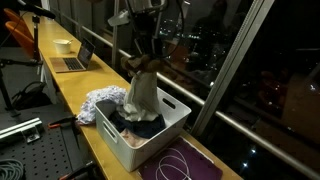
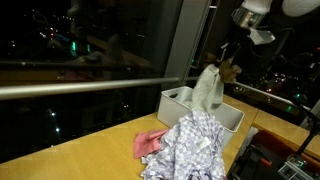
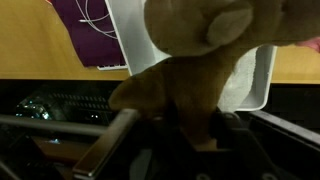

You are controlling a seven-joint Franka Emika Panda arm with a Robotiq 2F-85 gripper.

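My gripper (image 1: 143,60) is opening around a brown plush toy and holds it up with a beige cloth that hangs down into a white bin (image 1: 160,133). The same cloth (image 2: 207,88) hangs over the bin (image 2: 180,100) in both exterior views. In the wrist view the plush toy (image 3: 195,60) fills the middle of the picture and hides the fingertips (image 3: 190,135); the bin's white rim (image 3: 262,80) shows behind it. Dark clothing (image 1: 140,126) lies inside the bin.
A patterned grey-white cloth (image 2: 190,148) and a pink cloth (image 2: 150,143) lie on the wooden counter beside the bin. A purple mat with a white cable (image 1: 180,163) lies near it. A laptop (image 1: 72,60) and a bowl (image 1: 63,44) stand farther along. Window glass borders the counter.
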